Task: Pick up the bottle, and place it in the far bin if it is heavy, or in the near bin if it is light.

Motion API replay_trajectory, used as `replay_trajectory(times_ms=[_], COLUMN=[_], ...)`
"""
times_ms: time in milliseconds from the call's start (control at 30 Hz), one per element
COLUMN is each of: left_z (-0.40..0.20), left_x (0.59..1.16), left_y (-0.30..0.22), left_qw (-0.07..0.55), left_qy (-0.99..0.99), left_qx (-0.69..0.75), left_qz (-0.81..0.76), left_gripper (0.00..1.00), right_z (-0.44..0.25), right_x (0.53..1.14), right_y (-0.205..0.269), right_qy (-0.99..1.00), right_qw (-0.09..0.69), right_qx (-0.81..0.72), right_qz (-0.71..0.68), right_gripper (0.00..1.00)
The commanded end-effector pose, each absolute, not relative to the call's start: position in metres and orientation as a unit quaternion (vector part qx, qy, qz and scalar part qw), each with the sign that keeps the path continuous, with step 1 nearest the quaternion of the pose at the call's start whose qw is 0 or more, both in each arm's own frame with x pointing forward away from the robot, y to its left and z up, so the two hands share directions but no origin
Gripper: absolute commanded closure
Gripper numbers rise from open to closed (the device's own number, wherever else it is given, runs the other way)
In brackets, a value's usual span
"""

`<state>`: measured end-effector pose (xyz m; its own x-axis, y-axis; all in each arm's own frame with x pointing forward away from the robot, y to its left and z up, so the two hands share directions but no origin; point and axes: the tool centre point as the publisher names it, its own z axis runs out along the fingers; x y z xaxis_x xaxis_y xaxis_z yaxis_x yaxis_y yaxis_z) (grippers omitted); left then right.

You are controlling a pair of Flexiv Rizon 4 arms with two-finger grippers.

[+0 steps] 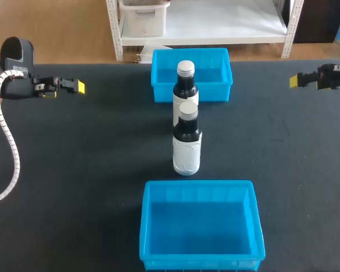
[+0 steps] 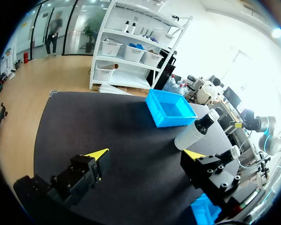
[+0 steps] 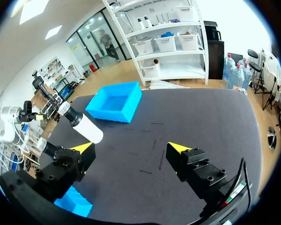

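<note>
1. At the left edge of the black table [image 1: 90,147], towards its far side, the left gripper [image 1: 78,86] hangs above the surface. In its wrist view the two yellow-tipped fingers [image 2: 97,155] stand wide apart, with bare table between them. They hold nothing and touch nothing.
2. There are two blue plastic bins, both open-topped rectangles on the table's middle line. The far bin [image 1: 164,73] sits at the far edge and the near bin [image 1: 198,185] at the near edge.
3. There are two dark bottles, each with a white label and a pale screw cap, upright and in line between the bins. The far bottle [image 1: 185,85] stands just in front of the far bin. The near bottle [image 1: 187,143] stands close in front of it, about mid-table and close to the near bin. Neither bottle is near a gripper.
4. At the right edge, again towards the far side, the right gripper [image 1: 295,81] hangs level with the left one. Its yellow-tipped fingers [image 3: 177,147] are likewise spread wide over bare table, gripping nothing.
</note>
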<state>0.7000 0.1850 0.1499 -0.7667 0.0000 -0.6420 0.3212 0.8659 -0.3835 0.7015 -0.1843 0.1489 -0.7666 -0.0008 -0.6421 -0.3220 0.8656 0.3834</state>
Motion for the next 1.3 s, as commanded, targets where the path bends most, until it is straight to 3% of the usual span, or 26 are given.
replay_trajectory(times_ms=[33,633,833,1033,1300], left_z=[0.150,0.150,0.150,0.150,0.150], left_x=[0.700,0.700,0.700,0.700,0.700], left_y=[0.185,0.185,0.185,0.185,0.185], left_qw=[0.330,0.330,0.330,0.330,0.330], left_qy=[0.908,0.908,0.908,0.908,0.908], left_qx=[0.088,0.088,0.088,0.088,0.088], left_qz=[-0.243,-0.243,-0.243,-0.243,-0.243], left_gripper=[0.00,0.00,0.00,0.00,0.00], right_z=[0.150,0.150,0.173,0.187,0.190], right_x=[0.700,0.700,0.709,0.703,0.700], right_y=[-0.184,-0.184,-0.200,-0.205,-0.207], right_qy=[0.908,0.908,0.814,0.727,0.717], right_qw=[0.330,0.330,0.411,0.397,0.383], right_qx=[-0.088,-0.088,-0.300,-0.472,-0.499], right_qz=[0.242,0.242,0.280,0.302,0.299], right_gripper=[0.00,0.00,0.00,0.00,0.00])
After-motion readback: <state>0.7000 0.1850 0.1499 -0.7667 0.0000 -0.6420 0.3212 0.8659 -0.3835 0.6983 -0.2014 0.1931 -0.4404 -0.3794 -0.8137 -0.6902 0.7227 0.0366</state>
